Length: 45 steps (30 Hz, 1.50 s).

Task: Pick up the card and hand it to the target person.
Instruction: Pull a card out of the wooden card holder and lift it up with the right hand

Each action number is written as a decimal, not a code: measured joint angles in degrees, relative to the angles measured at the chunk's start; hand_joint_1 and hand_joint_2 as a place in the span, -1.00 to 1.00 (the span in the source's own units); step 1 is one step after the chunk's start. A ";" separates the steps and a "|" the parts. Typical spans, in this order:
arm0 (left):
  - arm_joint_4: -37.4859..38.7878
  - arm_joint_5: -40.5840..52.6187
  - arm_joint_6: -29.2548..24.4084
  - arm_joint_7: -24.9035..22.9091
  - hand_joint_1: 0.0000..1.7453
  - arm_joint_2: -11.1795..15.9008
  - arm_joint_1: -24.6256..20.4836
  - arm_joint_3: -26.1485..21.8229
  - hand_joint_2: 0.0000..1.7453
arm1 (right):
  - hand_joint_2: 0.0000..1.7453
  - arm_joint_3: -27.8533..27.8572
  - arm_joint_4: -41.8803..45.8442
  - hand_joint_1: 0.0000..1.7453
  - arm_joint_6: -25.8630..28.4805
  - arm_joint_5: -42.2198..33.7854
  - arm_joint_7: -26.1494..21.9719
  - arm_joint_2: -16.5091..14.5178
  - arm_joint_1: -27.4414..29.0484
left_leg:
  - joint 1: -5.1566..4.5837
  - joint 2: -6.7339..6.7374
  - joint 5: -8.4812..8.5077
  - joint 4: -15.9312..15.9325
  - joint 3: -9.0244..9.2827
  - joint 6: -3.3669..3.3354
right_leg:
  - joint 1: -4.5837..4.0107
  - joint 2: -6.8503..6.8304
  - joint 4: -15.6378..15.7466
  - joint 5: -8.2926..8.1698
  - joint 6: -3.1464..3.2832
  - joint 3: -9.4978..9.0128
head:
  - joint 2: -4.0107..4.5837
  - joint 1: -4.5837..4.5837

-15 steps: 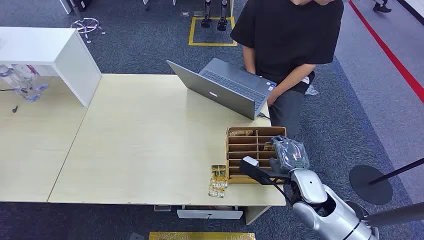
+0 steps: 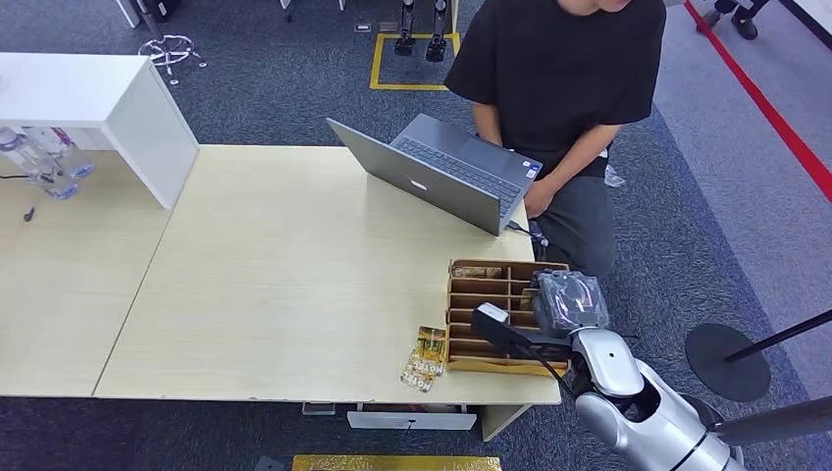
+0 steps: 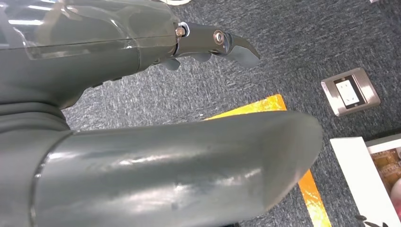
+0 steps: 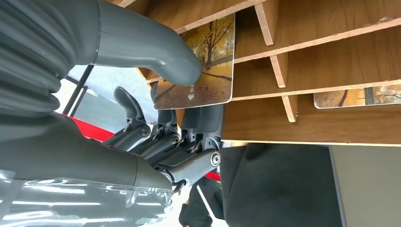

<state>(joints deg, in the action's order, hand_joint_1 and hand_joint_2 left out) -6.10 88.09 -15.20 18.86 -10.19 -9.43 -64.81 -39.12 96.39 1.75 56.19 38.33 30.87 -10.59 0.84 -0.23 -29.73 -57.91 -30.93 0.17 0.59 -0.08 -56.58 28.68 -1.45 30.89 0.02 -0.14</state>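
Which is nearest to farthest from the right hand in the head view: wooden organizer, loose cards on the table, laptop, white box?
1. Wooden organizer: directly under the right hand, at its right end.
2. Loose cards: on the table just left of the organizer.
3. Laptop: farther back, in front of the person.
4. White box: far left corner.

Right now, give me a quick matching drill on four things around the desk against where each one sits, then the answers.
Things:
1. laptop
2. loose cards
3. card
4. right hand

Places:
A. pinched between thumb and fingers at the wooden rack
B. open, in front of the person
C. flat on the table, beside the rack
D. over the rack's far-right slots

Pairs: 1-B, 2-C, 3-A, 4-D
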 joint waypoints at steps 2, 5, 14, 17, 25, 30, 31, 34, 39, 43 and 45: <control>0.00 0.00 0.02 0.00 -1.00 0.00 0.00 0.00 -1.00 | 1.00 0.00 -0.01 0.64 0.11 -0.01 0.01 0.01 0.00 | 0.00 0.00 0.00 0.00 0.00 0.00 | 0.00 0.00 0.00 0.00 0.00 0.00 | 0.00 0.00; 0.00 0.01 0.03 0.00 -1.00 0.00 0.00 0.00 -1.00 | 1.00 0.00 -0.01 0.64 0.22 -0.03 0.01 0.07 0.01 | 0.00 0.00 0.00 0.00 0.00 0.00 | 0.00 0.00 0.00 0.00 0.00 0.00 | 0.00 0.01; 0.00 0.01 0.14 0.01 -1.00 -0.09 -0.01 0.03 -1.00 | 1.00 0.00 0.01 0.66 0.81 0.15 0.03 0.17 0.05 | 0.00 0.00 0.00 0.00 0.01 0.00 | 0.00 0.00 0.00 0.00 0.00 0.00 | 0.00 0.00; 0.00 0.01 0.16 0.02 -1.00 -0.17 0.00 0.04 -1.00 | 1.00 0.00 0.02 0.67 1.27 0.68 0.02 0.17 0.07 | 0.00 0.00 0.00 0.00 0.01 0.00 | 0.00 0.00 0.00 0.00 0.00 0.00 | 0.00 0.00; 0.00 0.01 0.16 0.00 -1.00 -0.20 0.00 0.04 -1.00 | 1.00 0.05 1.63 0.67 2.02 3.02 -0.05 0.15 0.04 | 0.00 0.00 0.00 0.00 0.00 0.00 | 0.00 0.00 0.00 -0.01 0.00 -0.01 | 0.00 0.01; 0.00 0.01 0.16 -0.02 -1.00 -0.20 0.00 0.04 -1.00 | 1.00 0.07 3.85 0.66 2.03 4.58 -0.25 0.15 -0.18 | 0.00 0.00 0.00 0.00 0.00 0.00 | 0.00 0.00 0.00 -0.01 0.00 -0.01 | 0.00 0.01; 0.00 0.01 0.16 -0.02 -1.00 -0.20 0.00 0.04 -1.00 | 1.00 0.07 4.31 0.66 2.02 4.84 -0.27 0.15 -0.24 | 0.00 0.00 0.00 0.00 0.00 0.00 | 0.00 0.00 0.00 -0.01 0.00 -0.01 | 0.00 0.01; 0.00 0.01 0.16 -0.02 -1.00 -0.20 0.00 0.04 -1.00 | 1.00 0.09 5.70 0.66 1.95 5.46 -0.29 0.16 -0.43 | 0.00 0.00 0.00 0.00 0.00 0.00 | 0.00 0.00 0.00 -0.01 0.00 -0.01 | 0.00 0.01; 0.00 0.01 0.16 -0.02 -1.00 -0.20 -0.01 0.04 -1.00 | 1.00 0.17 7.87 0.66 1.89 6.13 -0.17 0.20 -1.11 | 0.00 0.00 0.00 0.00 0.00 0.00 | 0.00 0.00 0.00 -0.01 0.00 0.00 | 0.00 0.01; 0.00 0.01 0.16 -0.03 -1.00 -0.20 -0.02 0.06 -1.00 | 1.00 0.64 9.40 0.71 1.88 6.27 0.17 0.34 -1.76 | 0.00 0.00 0.00 0.00 0.00 0.00 | 0.00 0.00 0.00 -0.01 0.00 0.00 | 0.00 0.01; 0.00 0.00 0.16 -0.09 -1.00 -0.20 -0.05 0.07 -1.00 | 1.00 1.04 9.90 0.74 1.97 6.28 0.47 0.45 -2.09 | 0.00 0.00 0.00 -0.01 0.00 0.00 | 0.00 0.00 0.00 -0.01 0.00 0.00 | 0.00 0.01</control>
<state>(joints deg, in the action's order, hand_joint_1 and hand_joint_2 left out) -6.10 88.09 -15.04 18.78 -10.38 -9.48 -64.74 -38.08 106.29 3.72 62.48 38.80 31.32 -12.68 0.84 -0.23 -29.72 -57.92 -30.93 0.17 0.59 -0.08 -56.58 28.67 -1.46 30.88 0.02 -0.14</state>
